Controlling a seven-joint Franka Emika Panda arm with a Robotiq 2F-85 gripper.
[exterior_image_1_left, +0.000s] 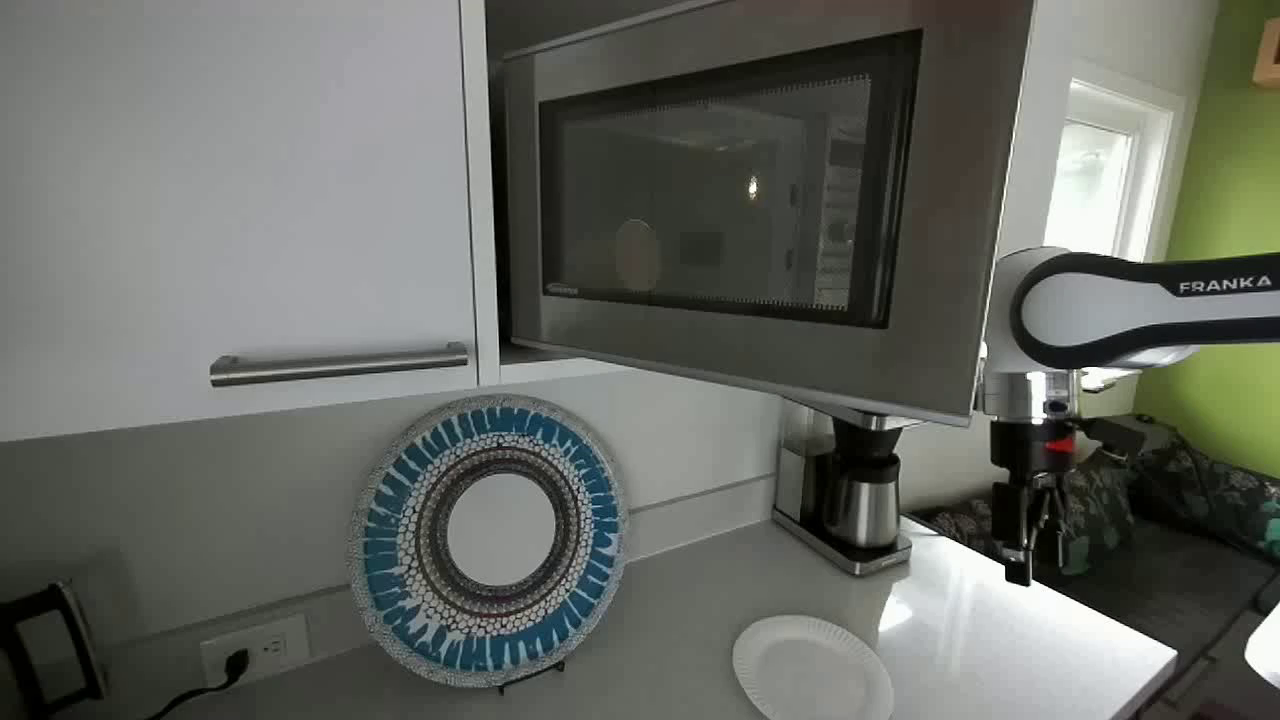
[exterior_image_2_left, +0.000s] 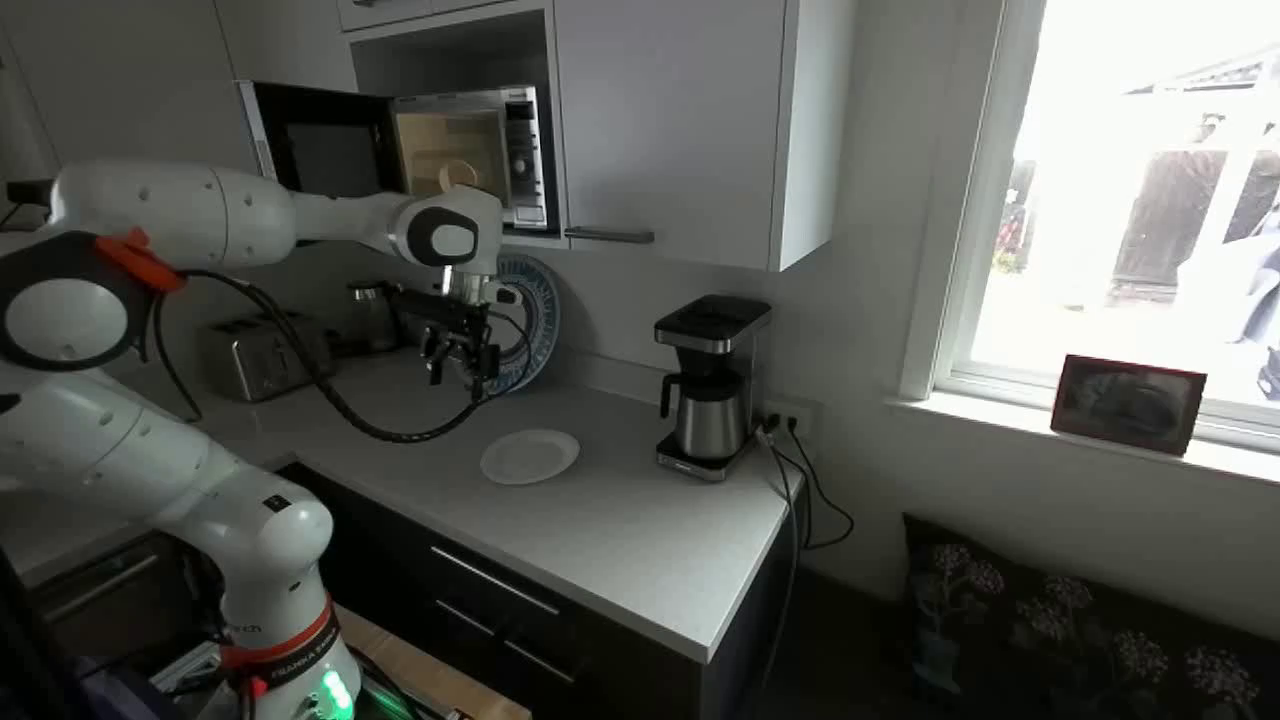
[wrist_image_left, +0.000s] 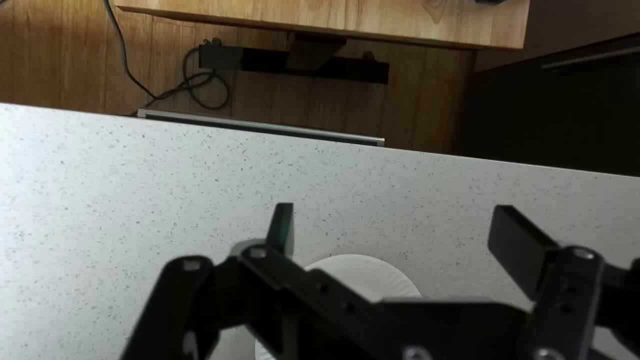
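Fingers (wrist_image_left: 517, 250): spread wide, pointing down, well above the counter (exterior_image_2_left: 620, 540). Counter's front edge crosses the wrist view beyond the fingertips; past it a handle (wrist_image_left: 260, 126) juts out, then floor (wrist_image_left: 420, 100), then a wood top (wrist_image_left: 325, 17) standing apart. A strip of counter lies between plate (exterior_image_2_left: 530, 457) and front edge; a longer stretch runs from plate to the counter's free end. Higher up: microwave door (exterior_image_1_left: 720, 200), swung open. In an exterior view the arm (exterior_image_1_left: 1090, 305) shows just beside the door's outer edge; contact cannot be told. Coffee maker (exterior_image_2_left: 712, 400) near the wall, apart from plate and fingers; toaster (exterior_image_2_left: 262, 365) farther along, opposite way. Plate flat on the counter, below the fingers, not touching. Wrist view: its rim shows between them, nearer the finger at picture left, the rest partly hidden behind them.
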